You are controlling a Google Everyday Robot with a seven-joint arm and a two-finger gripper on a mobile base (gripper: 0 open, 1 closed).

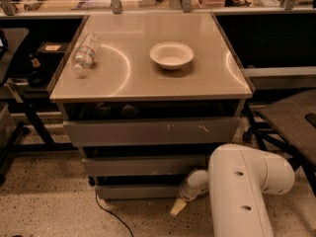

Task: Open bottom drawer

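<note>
A grey cabinet (74,132) stands in the middle of the room, and its flat worktop (148,83) is shiny and tan. A clear plastic bottle (85,52) lies on its side near the left edge of the worktop. A white bowl (171,55) sits upright near the middle, well apart from the bottle.

The cabinet has three drawers, one under the other. The top drawer (148,131) has the biggest front, with small white scratch marks on its right part. The middle drawer (143,165) is right below it. The bottom drawer (138,191) is the lowest one, close to the speckled floor (44,206). Its front is plain and grey.

The robot's big white arm (242,191) comes in from the lower right. It bends toward the cabinet. The claw (177,207) is at the end of the arm, down low near the floor, just in front of the right end of the bottom drawer. Its tip looks pale yellow. The claw is open, but I cannot tell if it touches the drawer.

A thin black cord (111,216) runs across the floor under the cabinet's left side. Part of a dark chair (291,122) shows on the right.
</note>
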